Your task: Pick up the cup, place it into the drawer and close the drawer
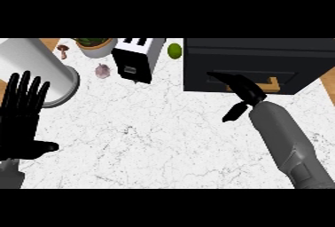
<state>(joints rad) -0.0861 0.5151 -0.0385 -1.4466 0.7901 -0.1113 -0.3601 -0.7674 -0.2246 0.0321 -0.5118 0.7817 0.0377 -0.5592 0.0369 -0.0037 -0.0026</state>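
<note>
A dark drawer unit stands at the back right of the marbled counter, with a gold handle on its front. My right hand lies against that front over the middle of the handle, fingers straight and touching it, thumb hanging down toward the counter. The drawer front looks flush with the unit. No cup shows anywhere in the head view. My left hand rests open at the left edge, fingers up, holding nothing.
A tall white cylinder stands at the back left. Beside it are a mushroom, a potted plant, a garlic bulb, a white and black toaster and a lime.
</note>
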